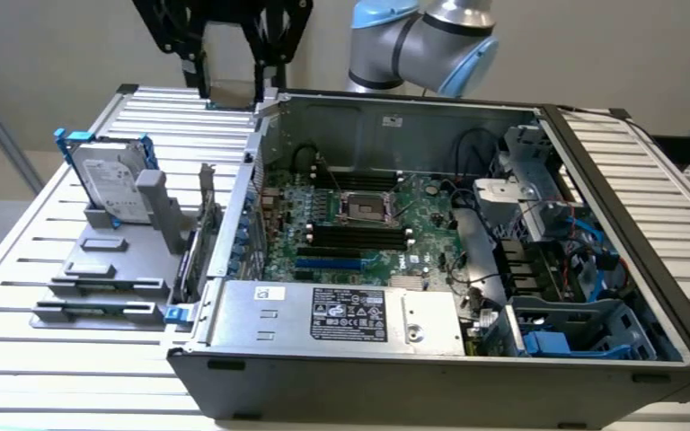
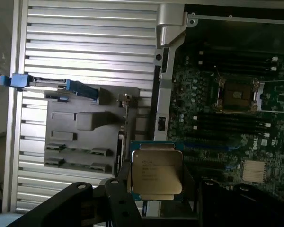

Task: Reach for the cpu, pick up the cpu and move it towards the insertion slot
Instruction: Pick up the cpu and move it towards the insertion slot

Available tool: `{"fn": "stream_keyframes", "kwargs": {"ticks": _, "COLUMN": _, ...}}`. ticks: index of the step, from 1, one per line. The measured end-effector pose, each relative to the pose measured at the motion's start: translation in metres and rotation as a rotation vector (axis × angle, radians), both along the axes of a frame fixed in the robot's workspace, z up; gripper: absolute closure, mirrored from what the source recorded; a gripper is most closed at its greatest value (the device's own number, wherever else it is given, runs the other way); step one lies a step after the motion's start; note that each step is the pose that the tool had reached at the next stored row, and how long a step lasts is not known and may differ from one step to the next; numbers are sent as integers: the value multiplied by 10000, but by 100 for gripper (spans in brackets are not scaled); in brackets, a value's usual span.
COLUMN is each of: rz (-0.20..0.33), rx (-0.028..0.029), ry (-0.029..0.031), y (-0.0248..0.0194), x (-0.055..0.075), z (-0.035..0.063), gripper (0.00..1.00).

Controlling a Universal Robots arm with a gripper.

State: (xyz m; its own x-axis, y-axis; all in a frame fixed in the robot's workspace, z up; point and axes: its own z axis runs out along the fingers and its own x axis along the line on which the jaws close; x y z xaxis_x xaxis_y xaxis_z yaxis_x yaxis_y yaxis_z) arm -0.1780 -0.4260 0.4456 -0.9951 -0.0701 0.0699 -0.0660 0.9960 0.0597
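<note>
**Cpu held above the case wall, socket uncovered**

Cpu [image 2: 156, 172] sits between the black fingers [image 2: 117, 198] of the gripper [image 2: 154, 196], which pinch it by its edges; its metal top with printed text faces the wrist camera. In the wrist view the chip hangs over the line where the case side wall [image 2: 160, 94] meets the green circuit board [image 2: 227, 142], partly above the grey fixture plate [image 2: 85, 137] and partly above the board.

In the exterior view the gripper [image 1: 231, 76] is at the upper edge, above the far corner of the open computer case [image 1: 441, 359], well apart from the board below.

The insertion slot [image 1: 359, 208] lies near the middle of the board, its metal frame open and its centre exposed. Black memory slots [image 1: 351, 238] run just beside it on both sides, and a blue card slot [image 1: 327, 265] lies nearer the power supply [image 1: 339, 314]. Cables and a drive cage [image 1: 561, 269] crowd the exterior view's right side of the case. The space directly above the socket is open.

Outside the case, an upright hard drive in a blue frame [image 1: 111, 184] stands on the fixture plate at the exterior view's left. The case and plate rest on a ribbed metal tabletop [image 1: 33, 260]. A plain pale wall [image 1: 57, 45] stands behind.
</note>
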Motion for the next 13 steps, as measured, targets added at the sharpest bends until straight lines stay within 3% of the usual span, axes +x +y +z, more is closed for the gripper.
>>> {"fn": "stream_keyframes", "kwargs": {"ticks": 9, "rz": 1, "rx": 1, "ry": 39, "y": 18, "x": 410, "z": -2, "gripper": 46}}
{"fn": "stream_keyframes", "kwargs": {"ticks": 13, "rz": 0, "rx": 0, "ry": 40, "y": 72, "x": 592, "z": -22, "gripper": 46}}
